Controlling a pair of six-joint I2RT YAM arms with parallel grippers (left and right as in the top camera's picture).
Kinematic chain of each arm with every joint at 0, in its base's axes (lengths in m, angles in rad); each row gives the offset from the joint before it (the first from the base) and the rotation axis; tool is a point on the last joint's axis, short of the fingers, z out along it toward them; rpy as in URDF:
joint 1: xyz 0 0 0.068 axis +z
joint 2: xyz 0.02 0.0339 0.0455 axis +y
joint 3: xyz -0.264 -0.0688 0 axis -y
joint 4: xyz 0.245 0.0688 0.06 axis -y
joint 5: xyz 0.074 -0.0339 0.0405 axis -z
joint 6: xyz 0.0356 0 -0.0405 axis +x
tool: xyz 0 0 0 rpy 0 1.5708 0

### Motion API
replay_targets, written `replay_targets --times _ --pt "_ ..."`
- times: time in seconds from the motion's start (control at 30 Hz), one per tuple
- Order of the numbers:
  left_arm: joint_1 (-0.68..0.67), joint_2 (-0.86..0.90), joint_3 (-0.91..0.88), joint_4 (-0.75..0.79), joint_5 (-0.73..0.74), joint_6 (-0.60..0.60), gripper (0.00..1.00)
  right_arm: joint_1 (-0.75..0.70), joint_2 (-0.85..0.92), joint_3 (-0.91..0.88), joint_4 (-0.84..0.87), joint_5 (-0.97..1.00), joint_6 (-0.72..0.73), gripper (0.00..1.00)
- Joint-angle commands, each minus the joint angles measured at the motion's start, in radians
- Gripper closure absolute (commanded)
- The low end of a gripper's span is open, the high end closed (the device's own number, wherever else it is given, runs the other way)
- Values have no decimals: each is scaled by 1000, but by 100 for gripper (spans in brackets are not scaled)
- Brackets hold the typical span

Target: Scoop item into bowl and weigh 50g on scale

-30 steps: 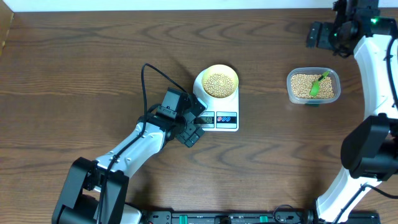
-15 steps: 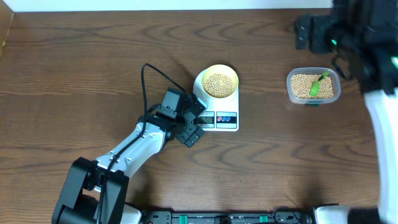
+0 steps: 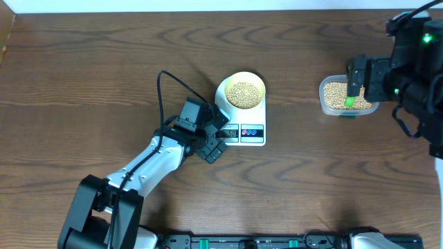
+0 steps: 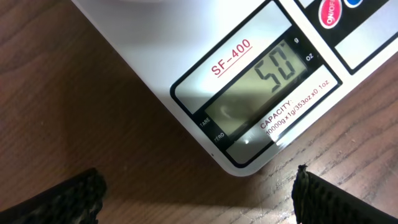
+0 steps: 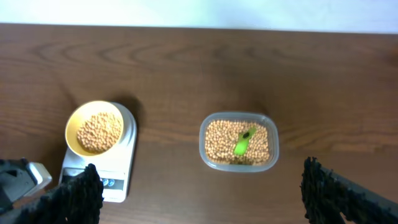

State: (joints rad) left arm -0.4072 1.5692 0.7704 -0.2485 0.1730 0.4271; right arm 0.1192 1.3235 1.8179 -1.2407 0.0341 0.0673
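Pale yellow bowl (image 3: 261, 90) of tan beans (image 3: 243, 92) sat on a white scale (image 3: 242, 116) whose display (image 4: 277, 65) read 50.

The bowl stood on the far end of the scale, around the middle of the wooden counter (image 3: 104, 55). The left arm (image 3: 159, 159) stretched in from the near left, with the left jaws spread wide and empty just beside the scale's near-left corner, looking down on the display. Well to the right, a clear container (image 3: 324, 98) held more beans and a green scoop (image 5: 243, 142), whose long axis ran from near-left to far-right. The right arm (image 3: 408, 83) hung above that container, with the right jaws wide apart and holding nothing. That made it by far the nearer arm to the scoop, with the bowl away to its left. The target weight seemed to be met, so more scooping looked unnecessary.
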Motion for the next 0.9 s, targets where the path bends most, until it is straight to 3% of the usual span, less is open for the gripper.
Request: replay_targets --times 0.0,0.47,0.87 --pt "3 12 -1 0 -9 18 2 -1 -44 -93 19 -10 6 1" --pt "3 12 -1 0 -9 18 2 -27 -250 -770 576 -71 6 1" --pt "3 12 -1 0 -9 18 2 -74 -458 -1295 1179 -175 5 1"
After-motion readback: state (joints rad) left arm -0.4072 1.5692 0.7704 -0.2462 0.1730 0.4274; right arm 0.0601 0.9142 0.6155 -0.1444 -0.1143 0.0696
